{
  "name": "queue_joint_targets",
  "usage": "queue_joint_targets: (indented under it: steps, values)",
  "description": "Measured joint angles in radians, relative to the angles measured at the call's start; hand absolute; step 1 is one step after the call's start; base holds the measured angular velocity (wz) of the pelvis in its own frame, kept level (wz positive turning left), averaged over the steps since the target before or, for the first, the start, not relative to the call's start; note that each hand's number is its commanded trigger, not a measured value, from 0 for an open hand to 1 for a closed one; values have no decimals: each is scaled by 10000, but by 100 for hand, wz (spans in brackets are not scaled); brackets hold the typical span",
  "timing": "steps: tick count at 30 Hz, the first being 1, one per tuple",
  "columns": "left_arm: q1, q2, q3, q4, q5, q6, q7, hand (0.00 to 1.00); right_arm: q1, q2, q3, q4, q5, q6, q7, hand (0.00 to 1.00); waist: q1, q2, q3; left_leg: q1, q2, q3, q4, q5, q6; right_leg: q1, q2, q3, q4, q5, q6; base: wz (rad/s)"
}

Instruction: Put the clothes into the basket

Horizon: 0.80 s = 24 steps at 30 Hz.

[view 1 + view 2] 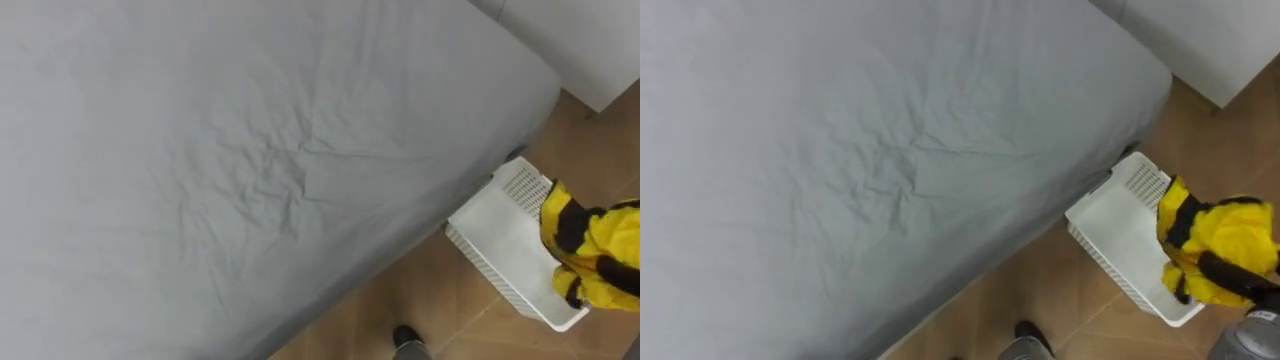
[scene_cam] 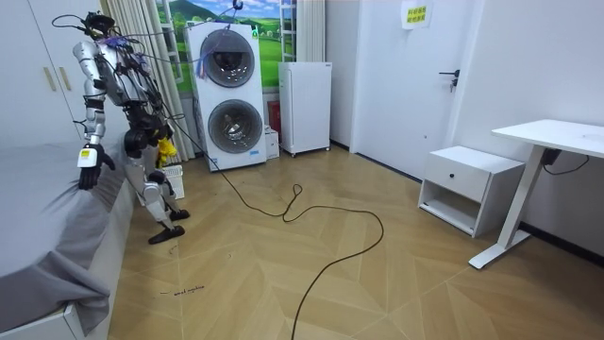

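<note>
a bedroom with a pale wood floor (image 1: pixel 440 290). a stacked washer and dryer (image 2: pixel 226 94) stands at the far wall, with a low white cabinet (image 2: pixel 467 184) and a white desk (image 2: pixel 557 137) off to the room view's right. the robot stands at the side of the bed (image 1: pixel 250 150), whose grey sheet takes up most of the eye views and carries only creases where it shows.

on the floor, set close against the bed's side, is the white basket (image 1: pixel 522 187) with slotted walls. what shows of its inside looks bare. a yellow and black garment (image 1: pixel 590 245) hangs bunched over the basket's end away from the bed, part of it over the rim rather than over the middle.

the right hand (image 1: pixel 1250 280) has it: dark fingers are curled across the cloth and carry it clear of the basket. the left hand (image 2: pixel 88 161) hangs beside the bed's edge in the room view; it is open.

the step in hand looks like the drop itself, with the garment carried to the basket and now being let go. the next move calls for bringing the right hand a little toward the basket's middle, lowering it, then uncurling the fingers fully so the cloth falls inside and does not drape over the rim or slide to the floor.
</note>
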Motion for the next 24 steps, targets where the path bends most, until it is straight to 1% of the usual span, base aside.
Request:
queue_joint_targets:
  steps: [4,7,10,14,15,21,22,23,24]
  values:
    - [-74,70,-244,-6,-51,-61,-36,0,21,0,21,80,72,-6,8,0,127,-18,12,14,0,-25,4,16,26,21,-81,-151,-19,-3,7,1]
    - [-141,95,-258,-7,-129,-106,-59,0,16,-6,69,95,284,-48,18,0,205,-51,34,14,-6,-34,16,31,47,39,-107,-180,-37,-15,21,0]
    - [-195,126,-259,-7,-250,-115,-74,0,8,-10,160,155,563,-51,42,0,218,-92,59,11,-11,-36,20,46,63,40,-117,-180,-31,-20,27,0]
    - [-200,137,-258,-7,-256,-131,-91,0,31,-26,221,196,778,-51,44,0,218,-102,64,9,-15,-36,29,46,63,36,-122,-180,-12,-22,30,0]
    - [-198,138,-258,-6,-258,-133,-92,0,30,-27,222,196,781,-51,44,0,218,-128,80,8,-14,-36,29,46,63,34,-123,-183,-8,-22,30,0]
    - [-196,203,-258,-9,-349,-186,-119,0,24,-45,224,254,914,-54,44,0,216,-174,56,22,-9,-115,41,49,62,94,-138,-262,-22,-27,21,3]
    - [-192,226,-258,-9,-355,-191,-122,0,24,-51,224,367,921,-55,44,0,216,-213,35,36,-6,-164,59,49,61,140,-141,-296,-36,-29,16,9]
    - [-169,263,-257,-41,-368,-223,-125,0,30,-51,224,420,968,-55,45,0,216,-270,39,34,-3,-195,75,49,61,169,-154,-344,-56,-31,14,10]
    - [-167,275,-250,-93,-371,-233,-124,0,34,-52,223,421,1003,-55,45,0,216,-279,42,33,3,-217,85,49,61,201,-159,-378,-100,-25,12,11]
